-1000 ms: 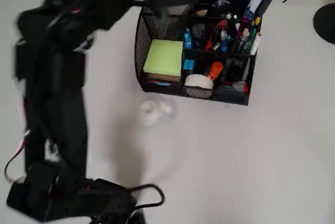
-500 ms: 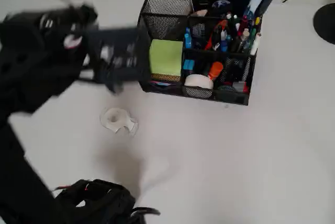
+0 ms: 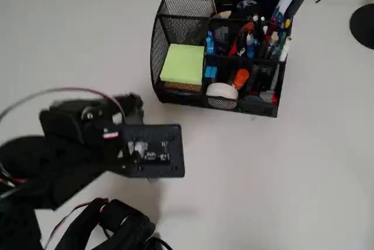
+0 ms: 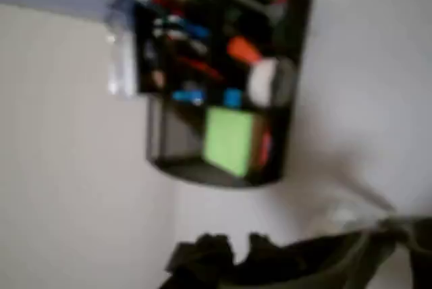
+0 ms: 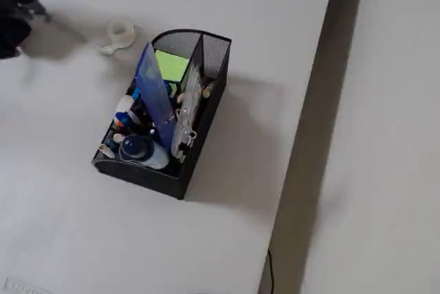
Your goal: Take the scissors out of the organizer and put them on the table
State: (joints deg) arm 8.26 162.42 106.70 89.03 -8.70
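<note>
Standing upright on the off-white counter (image 3: 280, 168): black mesh organizer (image 3: 175, 95), compartments packed with pens and notes; scissors not discernible.

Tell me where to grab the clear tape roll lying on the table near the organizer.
Pinch the ring wall of the tape roll, from hole to outer face, coming straight down from above. In the fixed view it seems to lie flat on the table with its hole up, so its sides offer little; avoid the loose tail.
</note>
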